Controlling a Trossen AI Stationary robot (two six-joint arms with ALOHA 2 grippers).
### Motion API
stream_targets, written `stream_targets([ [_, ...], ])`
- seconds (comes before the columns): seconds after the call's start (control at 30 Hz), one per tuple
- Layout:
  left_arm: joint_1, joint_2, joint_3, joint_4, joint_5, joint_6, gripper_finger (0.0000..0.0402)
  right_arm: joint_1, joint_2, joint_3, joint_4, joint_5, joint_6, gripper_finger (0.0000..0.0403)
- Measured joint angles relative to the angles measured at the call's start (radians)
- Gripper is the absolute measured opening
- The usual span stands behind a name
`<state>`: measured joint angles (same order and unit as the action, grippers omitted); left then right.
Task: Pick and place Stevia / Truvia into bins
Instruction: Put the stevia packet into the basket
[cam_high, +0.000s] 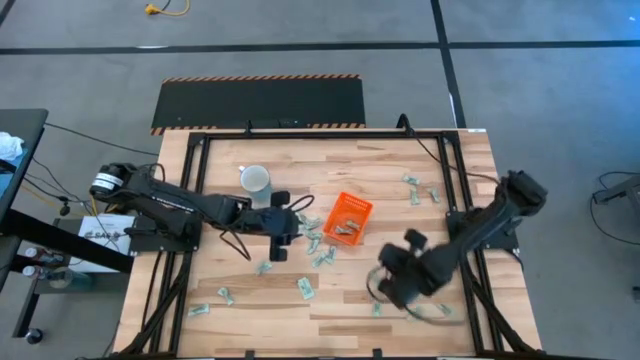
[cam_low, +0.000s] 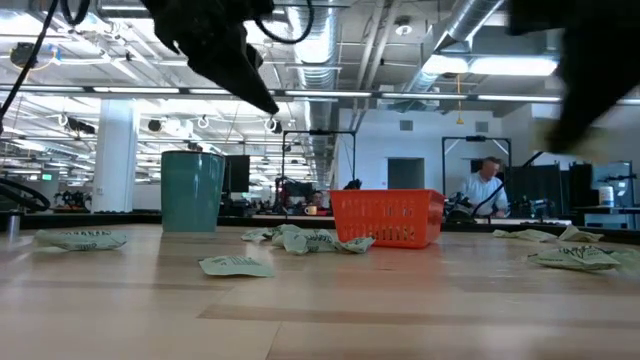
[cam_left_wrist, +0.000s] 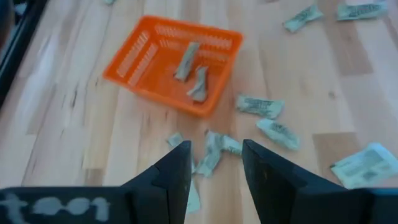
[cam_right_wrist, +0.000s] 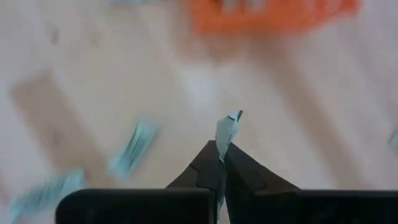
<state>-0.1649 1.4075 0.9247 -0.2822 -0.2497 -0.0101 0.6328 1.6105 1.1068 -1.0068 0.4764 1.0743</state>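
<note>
Between shut fingers (cam_right_wrist: 222, 163), flat paper sachet (cam_right_wrist: 226, 132)

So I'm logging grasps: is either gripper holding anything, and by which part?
The right gripper pinches one sachet by its lower end; the rest sticks out beyond the fingertips. The left gripper is open, holding nothing.

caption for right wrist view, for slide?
Right pincer shut on a Stevia sachet, orange bin ahead.
</note>
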Motion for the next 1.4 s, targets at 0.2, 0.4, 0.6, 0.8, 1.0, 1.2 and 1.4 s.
stream_targets([
  [0.2,0.084,0.0,-0.048,-0.022,0.002,-0.052,0.0134,-0.218,-0.085,0.0,0.161,0.046,-0.333,0.0014],
  [0.4,0.136,0.0,-0.073,-0.038,0.044,0.079,0.0134,-0.393,-0.073,0.0,0.296,-0.067,-0.583,0.0015],
  [0.6,0.16,0.001,-0.105,-0.009,0.112,0.159,0.0134,-0.523,0.01,0.0,0.345,-0.244,-0.684,0.0045],
  [0.8,0.183,0.001,-0.105,-0.014,0.113,0.179,0.0137,-0.587,0.057,0.001,0.372,-0.321,-0.739,0.0098],
  [1.0,0.185,0.025,-0.105,0.009,0.113,0.237,0.0171,-0.601,-0.003,0.001,0.34,-0.32,-0.743,0.0135],
  [1.2,0.188,0.116,-0.106,0.024,0.108,0.244,0.0201,-0.533,-0.153,0.001,0.205,-0.17,-0.667,0.0138],
  [1.4,0.193,0.193,-0.099,0.05,0.102,0.328,0.0206,-0.38,-0.322,-0.091,0.127,-0.043,-0.503,0.0127],
])
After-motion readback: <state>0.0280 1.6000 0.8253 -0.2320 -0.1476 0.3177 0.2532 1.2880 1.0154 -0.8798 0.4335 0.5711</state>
